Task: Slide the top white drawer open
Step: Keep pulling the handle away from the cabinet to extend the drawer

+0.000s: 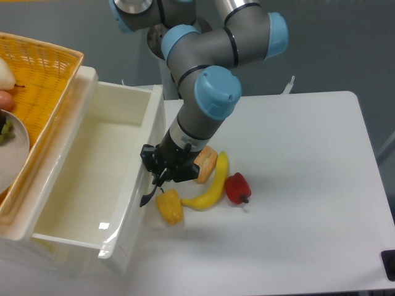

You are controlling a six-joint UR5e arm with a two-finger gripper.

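The top white drawer (92, 166) stands pulled well out of the glossy white cabinet, its deep white inside bare. Its front panel (143, 179) faces right, with the curved black handle (150, 195) sticking out below the gripper. My gripper (159, 176) is at the front panel, shut on that handle. The arm's grey and blue links rise above it toward the top of the view.
A yellow wicker basket (43, 80) with a plate and fruit sits on the cabinet top at left. On the white table right of the drawer front lie a yellow pepper (169, 206), a banana (210, 185), a red pepper (237, 188) and an orange-white piece (206, 164).
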